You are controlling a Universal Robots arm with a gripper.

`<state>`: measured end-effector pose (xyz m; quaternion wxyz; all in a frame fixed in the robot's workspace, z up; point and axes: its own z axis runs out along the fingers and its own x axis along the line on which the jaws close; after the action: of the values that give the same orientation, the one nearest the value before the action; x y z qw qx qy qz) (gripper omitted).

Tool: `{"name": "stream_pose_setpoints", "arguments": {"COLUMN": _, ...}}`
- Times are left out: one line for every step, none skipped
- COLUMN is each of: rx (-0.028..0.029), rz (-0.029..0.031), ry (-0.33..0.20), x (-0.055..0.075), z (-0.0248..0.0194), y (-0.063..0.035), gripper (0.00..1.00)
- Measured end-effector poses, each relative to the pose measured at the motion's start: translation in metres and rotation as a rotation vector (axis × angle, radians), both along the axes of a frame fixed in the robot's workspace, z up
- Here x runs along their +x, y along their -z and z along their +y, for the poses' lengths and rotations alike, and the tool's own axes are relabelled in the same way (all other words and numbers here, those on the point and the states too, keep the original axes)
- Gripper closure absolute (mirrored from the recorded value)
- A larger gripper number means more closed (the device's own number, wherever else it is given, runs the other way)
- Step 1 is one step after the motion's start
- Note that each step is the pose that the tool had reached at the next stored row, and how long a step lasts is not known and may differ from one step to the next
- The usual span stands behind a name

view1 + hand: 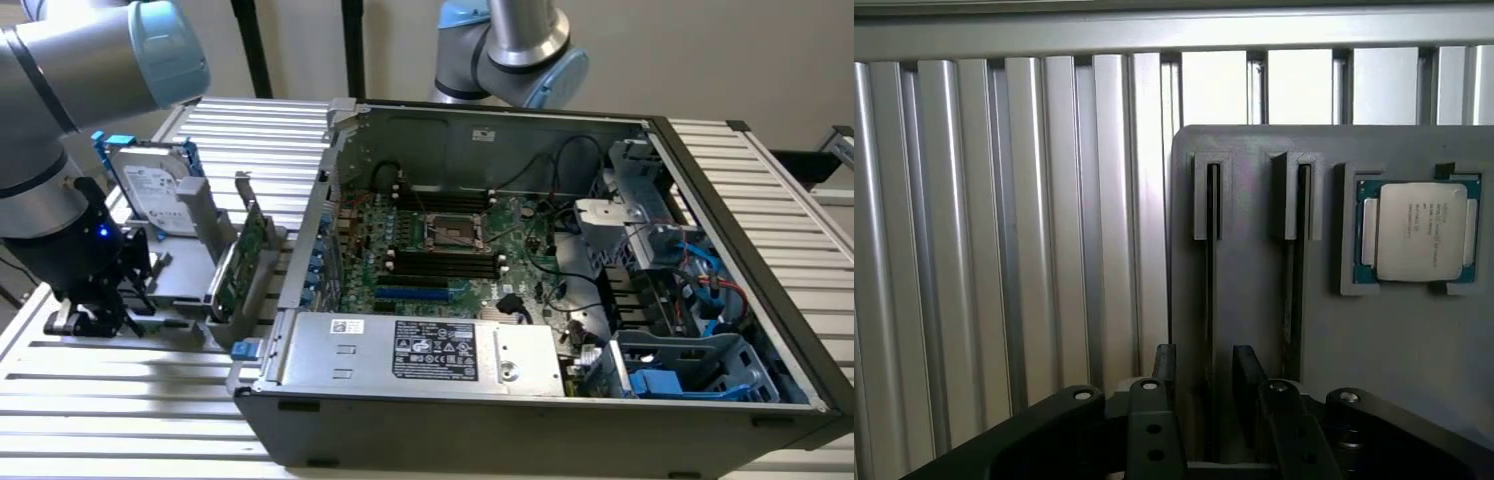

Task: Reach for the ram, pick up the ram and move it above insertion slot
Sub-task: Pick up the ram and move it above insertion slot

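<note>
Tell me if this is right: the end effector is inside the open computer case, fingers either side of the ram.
The end effector is outside the open computer case, at the grey holder beside it, as the exterior view shows; the fingers do flank the ram.

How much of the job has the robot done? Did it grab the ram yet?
Done, it seems: the reach. The hand is low at the grey holder, with its fingers on either side of one ram stick.
In hand: nothing gripped yet. The fingers stand apart and the ram stick sits in its groove.
Left: gripping it, lifting it, and carrying it above the black slots inside the computer case.
</note>
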<state>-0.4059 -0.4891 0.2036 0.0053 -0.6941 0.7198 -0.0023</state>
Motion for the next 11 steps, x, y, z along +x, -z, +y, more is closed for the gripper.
{"name": "stream_pose_setpoints", "arguments": {"rx": 0.0001, "rz": 0.0006, "ry": 0.0, "x": 0.0, "z": 0.0001, "y": 0.0011, "gripper": 0.64}}
{"name": "stream_pose_setpoints", "arguments": {"rx": 0.0, "rz": 0.0015, "ry": 0.0, "x": 0.0, "z": 0.0001, "y": 0.0018, "gripper": 0.64}}
{"name": "stream_pose_setpoints", "arguments": {"rx": 0.0, "rz": 0.0025, "ry": 0.0, "x": 0.0, "z": 0.0001, "y": 0.0025, "gripper": 0.64}}
{"name": "stream_pose_setpoints", "arguments": {"rx": 0.0, "rz": 0.0038, "ry": 0.0, "x": 0.0, "z": 0.0002, "y": 0.003, "gripper": 0.64}}
{"name": "stream_pose_setpoints", "arguments": {"rx": -0.0001, "rz": 0.0053, "ry": 0.0, "x": 0.0, "z": 0.0002, "y": 0.0034, "gripper": 0.64}}
{"name": "stream_pose_setpoints", "arguments": {"rx": -0.0001, "rz": 0.0067, "ry": 0.0, "x": 0.0, "z": 0.0003, "y": 0.0037, "gripper": 0.64}}
{"name": "stream_pose_setpoints", "arguments": {"rx": -0.0001, "rz": 0.0078, "ry": 0.0, "x": 0.0001, "z": 0.0004, "y": 0.004, "gripper": 0.64}}
{"name": "stream_pose_setpoints", "arguments": {"rx": 0.0, "rz": 0.0084, "ry": 0.0, "x": 0.0001, "z": 0.0006, "y": 0.0043, "gripper": 0.64}}
{"name": "stream_pose_setpoints", "arguments": {"rx": 0.0001, "rz": 0.0086, "ry": 0.0, "x": 0.0001, "z": 0.0008, "y": 0.0045, "gripper": 0.64}}
{"name": "stream_pose_setpoints", "arguments": {"rx": 0.0002, "rz": 0.0088, "ry": 0.0, "x": 0.0001, "z": 0.0012, "y": 0.0048, "gripper": 0.64}}
{"name": "stream_pose_setpoints", "arguments": {"rx": 0.0001, "rz": 0.009, "ry": 0.0, "x": 0.0, "z": 0.0015, "y": 0.0049, "gripper": 0.64}}
